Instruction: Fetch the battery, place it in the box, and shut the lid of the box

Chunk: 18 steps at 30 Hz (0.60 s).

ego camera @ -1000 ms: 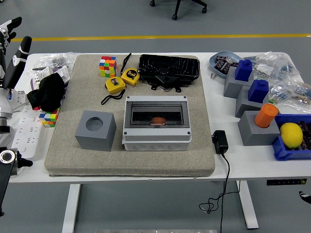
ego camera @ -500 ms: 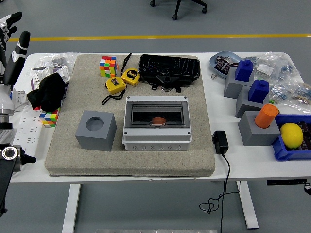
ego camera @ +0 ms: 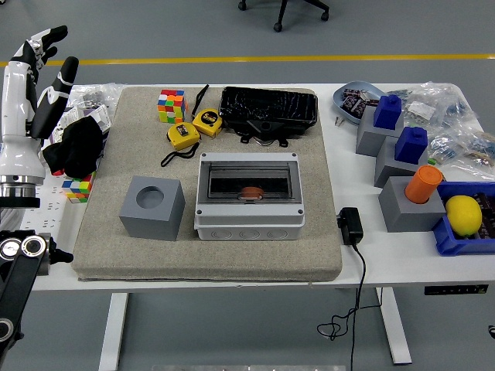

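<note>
A grey box [ego camera: 248, 207] with a clear lid stands in the middle of the beige mat [ego camera: 100, 232]. The lid lies flat over the box, and a small orange thing [ego camera: 251, 192] shows through it. A black wrapped battery pack [ego camera: 269, 110] lies at the back of the mat, behind the box. My left hand [ego camera: 52, 54] is raised over the table's far left edge with its fingers spread, holding nothing, well left of the box and the pack. My right arm is out of view.
A grey cube with a round hole [ego camera: 152, 207] stands left of the box. Two yellow tape measures [ego camera: 195, 127] and a colour cube [ego camera: 172, 105] lie at the mat's back left. A black cloth [ego camera: 76, 145] lies under my left hand. A black adapter [ego camera: 350, 226] and grey blocks [ego camera: 410, 202] are on the right.
My left hand has moved right, further into the picture, with its fingers still spread. Nothing on the table has moved.
</note>
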Motion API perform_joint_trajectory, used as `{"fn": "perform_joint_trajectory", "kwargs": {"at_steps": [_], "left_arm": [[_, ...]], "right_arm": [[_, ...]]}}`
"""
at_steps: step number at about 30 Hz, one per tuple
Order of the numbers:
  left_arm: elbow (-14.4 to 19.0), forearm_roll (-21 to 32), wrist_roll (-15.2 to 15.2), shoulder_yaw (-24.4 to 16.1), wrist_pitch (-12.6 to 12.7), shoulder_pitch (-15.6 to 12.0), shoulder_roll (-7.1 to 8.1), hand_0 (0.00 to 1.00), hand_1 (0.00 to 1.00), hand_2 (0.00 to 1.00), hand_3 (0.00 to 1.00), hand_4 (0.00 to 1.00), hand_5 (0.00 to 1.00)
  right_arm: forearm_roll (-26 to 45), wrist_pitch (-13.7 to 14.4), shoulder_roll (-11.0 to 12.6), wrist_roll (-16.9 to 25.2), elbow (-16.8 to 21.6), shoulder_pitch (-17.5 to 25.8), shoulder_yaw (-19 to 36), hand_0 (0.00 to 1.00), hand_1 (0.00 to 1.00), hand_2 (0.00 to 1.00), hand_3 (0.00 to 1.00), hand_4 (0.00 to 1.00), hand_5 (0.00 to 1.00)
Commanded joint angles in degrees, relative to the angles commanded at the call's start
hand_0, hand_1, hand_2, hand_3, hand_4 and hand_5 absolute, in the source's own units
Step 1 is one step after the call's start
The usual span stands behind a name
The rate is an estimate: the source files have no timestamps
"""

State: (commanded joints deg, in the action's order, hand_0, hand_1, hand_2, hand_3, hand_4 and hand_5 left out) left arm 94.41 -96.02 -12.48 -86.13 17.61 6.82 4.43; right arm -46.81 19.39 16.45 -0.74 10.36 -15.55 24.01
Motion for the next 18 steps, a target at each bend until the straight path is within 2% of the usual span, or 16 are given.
{"fn": "perform_joint_trajectory", "kwargs": {"at_steps": [2,3,8,9,14,15,18], "left_arm": [[0.05,0.07,-0.07,0.17,0.12,0.2,-0.07,0.817,0.88,0.813,0.771,0.998,0.93],[0.0,0.16,-0.1,0.31,0.18,0.43,-0.13,0.815,0.88,0.812,0.771,0.998,0.935],[0.15,0.03,-0.16,1.69,0.22,0.9,-0.24,0.815,0.88,0.812,0.771,0.998,0.935],[0.21,-0.15,-0.13,1.98,0.22,0.82,-0.27,0.813,0.876,0.81,0.771,0.998,0.934],[0.13,0.03,-0.02,3.27,0.07,1.45,0.34,0.813,0.876,0.81,0.771,0.998,0.934],[0.19,0.08,0.01,3.63,0.02,1.65,0.5,0.809,0.874,0.809,0.77,0.998,0.934],[0.55,0.22,0.13,4.63,-0.13,1.91,0.97,0.809,0.874,0.809,0.77,0.998,0.934]], "right_arm": [[0.29,0.04,0.25,0.29,0.32,0.62,-0.03,0.582,0.58,0.576,0.507,0.957,0.683],[0.42,-0.18,0.55,0.12,0.49,0.67,-0.41,0.662,0.646,0.666,0.633,0.998,0.742],[0.59,-0.75,2.24,0.8,1.16,0.34,-0.21,0.662,0.646,0.666,0.633,0.998,0.742],[0.07,-0.84,2.67,0.93,1.41,0.34,0.24,0.719,0.679,0.702,0.702,0.998,0.799],[-1.67,-1.62,4.31,1.19,2.74,0.05,1.24,0.719,0.679,0.702,0.702,0.998,0.799],[-1.64,-1.65,4.4,1.2,2.77,-0.01,1.09,0.76,0.726,0.735,0.744,0.998,0.828],[-0.83,-1.75,4.19,0.99,2.54,0.03,-0.37,0.76,0.726,0.735,0.744,0.998,0.828]]}}
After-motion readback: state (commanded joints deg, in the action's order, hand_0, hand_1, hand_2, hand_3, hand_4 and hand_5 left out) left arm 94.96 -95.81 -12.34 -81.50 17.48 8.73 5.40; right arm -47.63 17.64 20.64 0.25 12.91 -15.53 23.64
